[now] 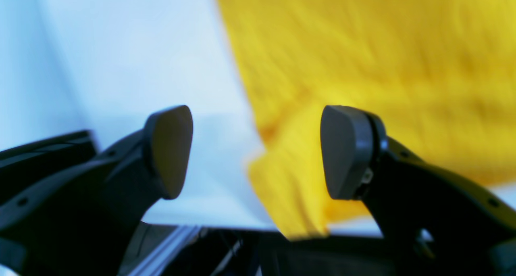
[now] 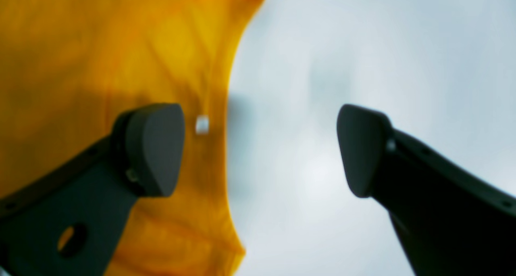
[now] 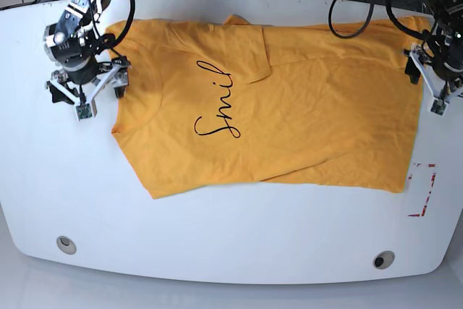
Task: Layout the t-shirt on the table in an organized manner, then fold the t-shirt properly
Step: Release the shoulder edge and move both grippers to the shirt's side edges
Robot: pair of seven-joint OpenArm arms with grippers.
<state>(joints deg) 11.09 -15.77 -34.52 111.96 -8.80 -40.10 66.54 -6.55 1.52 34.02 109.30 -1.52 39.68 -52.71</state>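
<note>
- The base view looks straight down from high up on the whole table [image 3: 231,244].
- Each wrist view sits close behind its fingers [image 1: 169,151], blurred, facing the t-shirt [image 3: 289,106] edge that the base view also shows.

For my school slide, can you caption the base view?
Orange-yellow cotton t-shirt spread on the glossy white table, with both open claws, left and right, at its ends.

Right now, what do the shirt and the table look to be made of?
The shirt looks like soft knit fabric, probably cotton: matte, with wrinkles, and one side folded over on itself. The table looks like a hard, smooth, glossy white top, maybe laminate or plastic, since it shows a soft sheen near its front edge.
</note>
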